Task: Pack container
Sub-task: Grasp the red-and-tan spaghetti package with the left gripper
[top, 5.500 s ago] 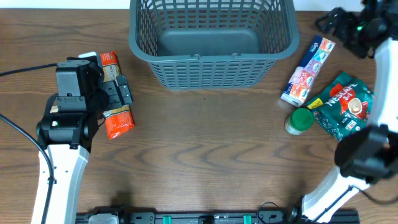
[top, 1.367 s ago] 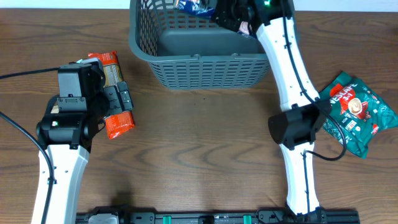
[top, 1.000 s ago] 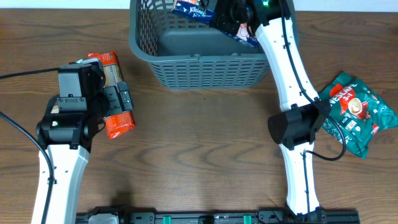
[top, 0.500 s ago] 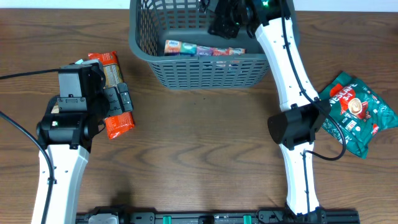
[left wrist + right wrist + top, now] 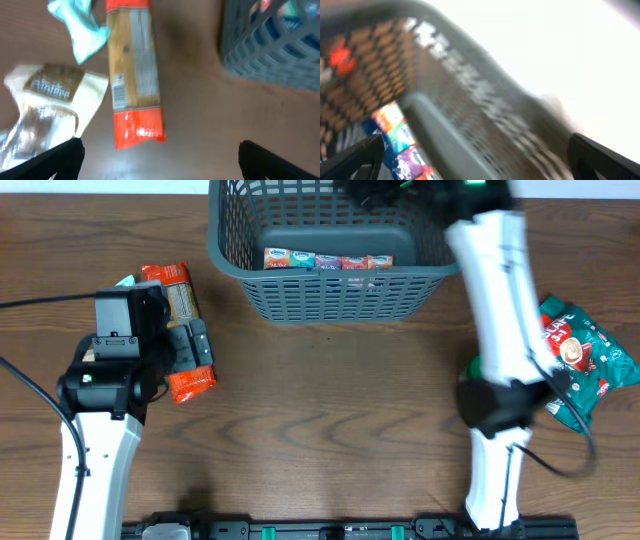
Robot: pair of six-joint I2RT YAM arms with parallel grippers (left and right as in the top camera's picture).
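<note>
Wooden table (image 5: 330,420) bears container (image 5: 340,298), orange packet (image 5: 192,383), green bag (image 5: 590,360).

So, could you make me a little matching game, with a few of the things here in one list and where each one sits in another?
Things:
1. basket
2. colourful long packet
3. orange packet
4. green bag

Places:
A. right side of the table
B. far middle of the table
C. inside the basket
D. left side of the table

Pairs: 1-B, 2-C, 3-D, 4-A
</note>
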